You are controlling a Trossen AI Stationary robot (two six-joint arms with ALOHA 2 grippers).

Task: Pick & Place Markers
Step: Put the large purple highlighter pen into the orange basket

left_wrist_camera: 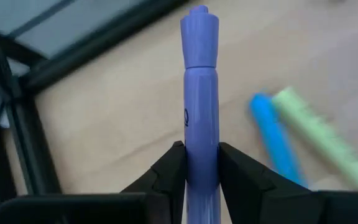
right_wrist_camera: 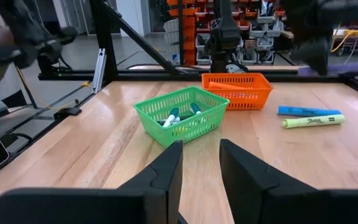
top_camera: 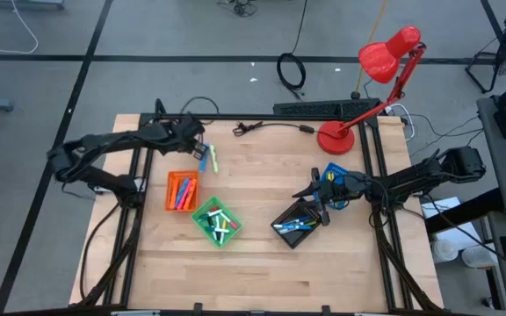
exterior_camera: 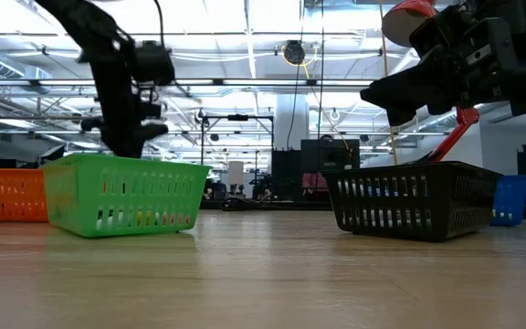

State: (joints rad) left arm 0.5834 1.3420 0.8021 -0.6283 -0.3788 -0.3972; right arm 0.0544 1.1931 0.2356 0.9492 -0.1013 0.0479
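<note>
My left gripper (top_camera: 201, 146) hangs over the table's far left part, shut on a purple marker (left_wrist_camera: 200, 93). Below it a blue marker (left_wrist_camera: 273, 140) and a yellow-green marker (left_wrist_camera: 319, 140) lie side by side on the wood, which the right wrist view also shows as the blue marker (right_wrist_camera: 308, 111) and the yellow-green marker (right_wrist_camera: 312, 121). Beside them stand an orange tray (top_camera: 181, 191) and a green tray (top_camera: 216, 222), both with markers in them. My right gripper (right_wrist_camera: 199, 149) is level and open with nothing between its fingers, above the black tray (top_camera: 299, 224). My left gripper pinches the purple marker's barrel (left_wrist_camera: 201, 163) between its two fingers, toward the end away from the cap. The marker runs along the fingers and sticks out past their tips, cap end (left_wrist_camera: 199, 37) foremost. It slants down toward the table and is lifted clear.
A blue tray (top_camera: 334, 175) stands behind the black one at the right. A red desk lamp (top_camera: 385, 66) is at the far right corner, and a thin black cable (top_camera: 271, 127) lies along the far edge. Bare wood stretches along the table's near side.
</note>
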